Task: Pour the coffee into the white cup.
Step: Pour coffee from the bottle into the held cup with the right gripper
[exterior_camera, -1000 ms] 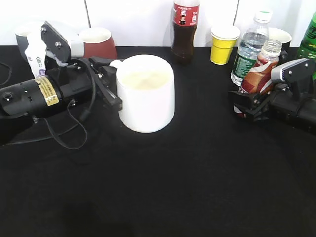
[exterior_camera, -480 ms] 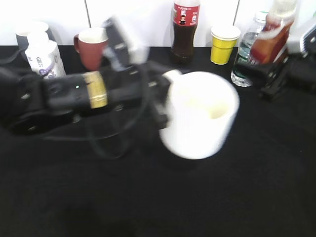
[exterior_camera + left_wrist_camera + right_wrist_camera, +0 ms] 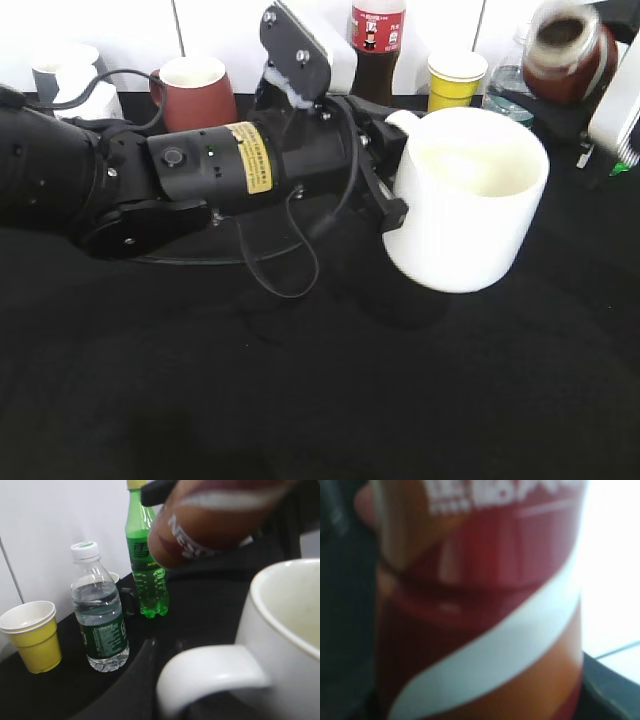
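The white cup (image 3: 466, 210) is a large white mug held off the black table, right of centre. My left gripper (image 3: 392, 170) is shut on its loop handle, which fills the bottom of the left wrist view (image 3: 210, 677). The coffee bottle (image 3: 562, 52), orange-brown and red with a white swirl, is tipped with its open mouth toward the camera, above the cup's far right rim. My right gripper is shut on it; its fingers are hidden and the label fills the right wrist view (image 3: 480, 610). The bottle also shows above the cup in the left wrist view (image 3: 210, 525).
A brown-red mug (image 3: 193, 88), a dark cola bottle (image 3: 375, 40), a yellow paper cup (image 3: 455, 78) and a clear water bottle (image 3: 98, 615) stand along the back wall. A green bottle (image 3: 145, 565) is to the right of them. A white container (image 3: 95, 100) sits at far left.
My left arm has lifted the white cup and carried it right. My right arm has raised the coffee bottle and tipped it from upright toward the cup.
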